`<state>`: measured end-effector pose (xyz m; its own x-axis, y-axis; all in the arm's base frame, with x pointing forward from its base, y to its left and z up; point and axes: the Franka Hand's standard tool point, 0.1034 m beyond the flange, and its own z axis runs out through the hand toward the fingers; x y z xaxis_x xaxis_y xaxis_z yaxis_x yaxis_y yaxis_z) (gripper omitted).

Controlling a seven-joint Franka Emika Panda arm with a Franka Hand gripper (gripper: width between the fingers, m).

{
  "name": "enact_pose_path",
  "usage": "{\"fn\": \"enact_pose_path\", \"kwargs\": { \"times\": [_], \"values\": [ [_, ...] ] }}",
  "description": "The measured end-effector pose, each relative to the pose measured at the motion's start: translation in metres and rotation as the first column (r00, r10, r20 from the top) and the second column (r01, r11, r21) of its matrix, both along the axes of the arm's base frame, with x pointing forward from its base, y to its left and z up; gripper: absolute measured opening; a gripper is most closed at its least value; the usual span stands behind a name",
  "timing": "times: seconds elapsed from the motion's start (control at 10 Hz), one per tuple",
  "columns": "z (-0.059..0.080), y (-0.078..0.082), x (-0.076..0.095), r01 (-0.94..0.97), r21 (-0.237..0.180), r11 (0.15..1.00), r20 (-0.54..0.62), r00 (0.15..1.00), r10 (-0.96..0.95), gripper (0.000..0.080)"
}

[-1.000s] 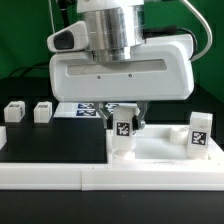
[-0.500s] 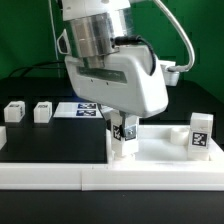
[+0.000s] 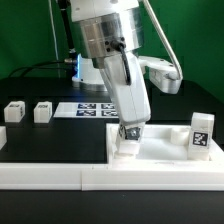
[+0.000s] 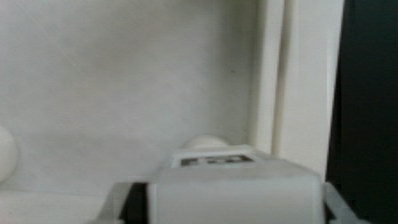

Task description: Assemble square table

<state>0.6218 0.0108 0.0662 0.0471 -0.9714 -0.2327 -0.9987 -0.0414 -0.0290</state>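
The square table's white slab (image 3: pixel 165 152) lies flat at the exterior view's right, and in the wrist view its pale surface (image 4: pixel 125 90) fills most of the picture. A white tagged leg (image 3: pixel 127 131) stands upright on the slab's left near corner. My gripper (image 3: pixel 128 136) is shut on this leg from above. The wrist view shows the leg (image 4: pixel 231 190) as a blocky white piece between dark fingers (image 4: pixel 128 208), its tag facing the camera. Another leg (image 3: pixel 200 135) stands upright at the slab's right end. Two loose legs (image 3: pixel 13 112) (image 3: pixel 42 111) lie far left.
The marker board (image 3: pixel 90 108) lies flat behind the slab. A long white border rail (image 3: pixel 90 176) runs along the front. A black mat (image 3: pixel 55 145) covers the table to the slab's left. The arm's body towers over the middle.
The wrist has turned about its upright axis, from broadside to nearly edge-on to the camera. The held leg stays at the same corner of the slab.
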Motion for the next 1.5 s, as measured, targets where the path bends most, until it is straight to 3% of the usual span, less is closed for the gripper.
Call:
{"fn": "enact_pose_path", "kwargs": {
  "times": [0.1,0.2,0.3,0.4,0.9,1.1,1.2,1.4,1.5],
  "values": [
    [0.000,0.000,0.000,-0.050,-0.001,0.999,0.011,0.999,0.050,0.0295],
    [0.000,0.001,0.000,-0.053,-0.001,0.999,0.012,0.999,0.053,0.0473],
    [0.001,0.000,-0.001,-0.219,-0.019,0.976,0.054,0.974,0.219,0.0473],
    [0.004,0.004,-0.002,-0.412,-0.057,0.909,0.086,0.905,0.416,0.0608],
    [0.004,0.008,-0.002,-0.692,-0.101,0.715,0.142,0.701,0.699,0.0648],
    [0.003,-0.003,-0.002,-0.809,-0.139,0.571,0.159,0.551,0.819,0.0648],
    [0.004,-0.010,0.000,-0.897,-0.198,0.396,0.148,0.371,0.917,0.0648],
    [0.006,-0.005,0.007,-0.948,-0.282,0.148,0.103,0.123,0.987,0.0648],
    [0.004,-0.004,0.008,-0.950,-0.302,0.073,0.094,0.046,0.994,0.0648]
  ]
}}
